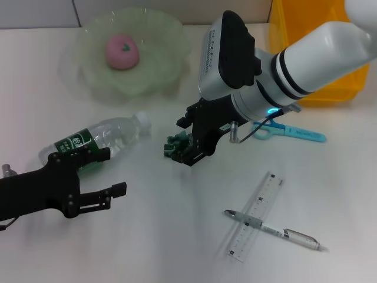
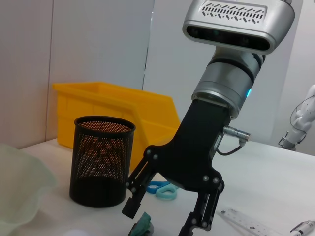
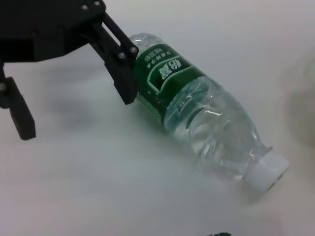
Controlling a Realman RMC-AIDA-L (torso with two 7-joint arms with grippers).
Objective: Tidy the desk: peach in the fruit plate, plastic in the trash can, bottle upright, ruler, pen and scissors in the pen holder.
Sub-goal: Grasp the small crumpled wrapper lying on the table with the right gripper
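Straddling green plastic scrap [image 1: 177, 145] on desk with right gripper [image 1: 189, 150], jaws apart, poised to pinch for yellow trash bin [image 1: 306, 53]. Left gripper [image 1: 105, 174] spread beside lying water bottle [image 1: 97, 140], pre-grasp for uprighting.

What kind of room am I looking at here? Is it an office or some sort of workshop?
Probably a robotics lab set up like a desk. A white table holds a ruler, pen and scissors, while two robot arms work above; another robot arm stands in the background.
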